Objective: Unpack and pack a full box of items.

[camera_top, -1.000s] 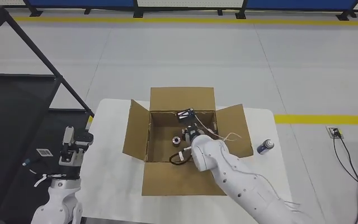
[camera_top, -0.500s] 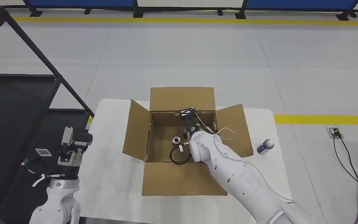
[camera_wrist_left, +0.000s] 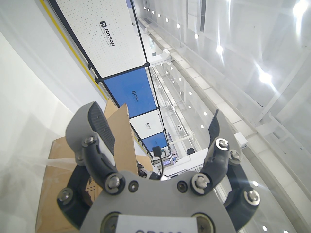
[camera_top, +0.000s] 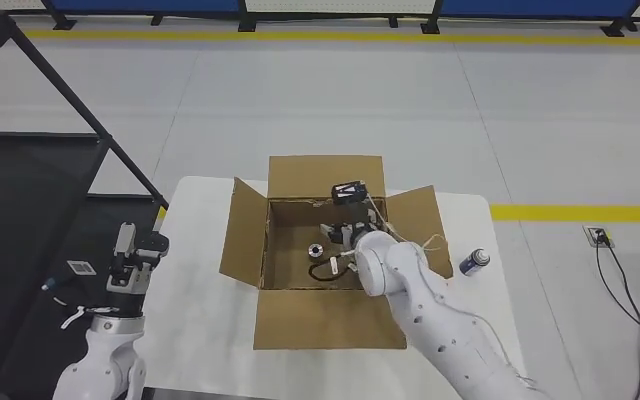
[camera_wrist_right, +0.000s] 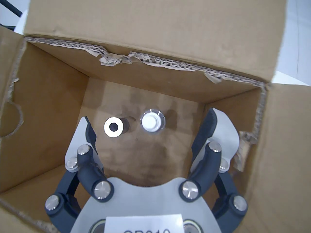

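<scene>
Cardboard box [camera_top: 310, 320] on white table [camera_top: 200, 300], flaps folded out. Right gripper [camera_wrist_right: 149, 118] over box opening, pointing down into it, jaws spread wide, empty. On box floor: metal cylinder [camera_wrist_right: 113, 127] just beside clear white-capped bottle [camera_wrist_right: 153, 122], both upright. Left gripper [camera_wrist_left: 155, 112] outside box off left flap, pointing upward, wide, empty. Small dark can [camera_top: 474, 262] outside box, near right flap.

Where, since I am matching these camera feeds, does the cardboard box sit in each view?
Top view: the cardboard box stands mid-picture on the table, opened up.
Left wrist view: the box shows behind one finger of the left tool.
Right wrist view: the box's open inside lies past the right tool.
Shared landmark: the box's folded-out flaps.
</scene>
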Robot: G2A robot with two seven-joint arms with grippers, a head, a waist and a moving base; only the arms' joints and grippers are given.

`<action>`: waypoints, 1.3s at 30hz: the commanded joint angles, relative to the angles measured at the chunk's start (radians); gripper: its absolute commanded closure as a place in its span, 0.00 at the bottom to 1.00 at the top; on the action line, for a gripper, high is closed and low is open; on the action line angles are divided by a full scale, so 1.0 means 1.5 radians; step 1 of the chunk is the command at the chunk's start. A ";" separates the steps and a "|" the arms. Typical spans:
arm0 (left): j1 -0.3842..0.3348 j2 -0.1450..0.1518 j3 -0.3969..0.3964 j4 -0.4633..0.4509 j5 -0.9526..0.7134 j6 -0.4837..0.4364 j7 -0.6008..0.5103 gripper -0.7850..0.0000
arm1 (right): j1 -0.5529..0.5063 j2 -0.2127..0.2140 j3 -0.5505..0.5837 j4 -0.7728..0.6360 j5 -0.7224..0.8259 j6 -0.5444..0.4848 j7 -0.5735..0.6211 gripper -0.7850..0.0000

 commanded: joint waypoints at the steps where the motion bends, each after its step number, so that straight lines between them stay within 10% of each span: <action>1: -0.003 0.000 0.003 0.000 0.003 0.003 -0.001 0.00 | -0.076 0.023 0.082 -0.143 -0.032 -0.031 0.045 0.00; 8: -0.017 -0.001 0.022 0.001 0.015 0.009 -0.006 0.00 | -0.272 0.066 0.340 -0.395 -0.054 -0.109 0.085 0.00; 15: -0.034 -0.002 0.046 -0.002 0.036 0.019 -0.013 0.00 | -0.334 0.080 0.520 -0.336 0.032 -0.138 0.064 0.00; 31: -0.040 -0.005 0.070 -0.012 0.068 0.039 0.001 0.00 | -0.180 0.095 0.458 0.019 -0.051 -0.175 0.092 0.01; 35: -0.038 -0.005 0.072 -0.015 0.071 0.040 0.006 0.00 | -0.155 0.096 0.444 0.062 -0.067 -0.161 0.083 0.52; 39: -0.036 -0.006 0.072 -0.016 0.071 0.039 0.011 0.00 | -0.133 0.097 0.436 0.097 -0.071 -0.153 0.086 0.80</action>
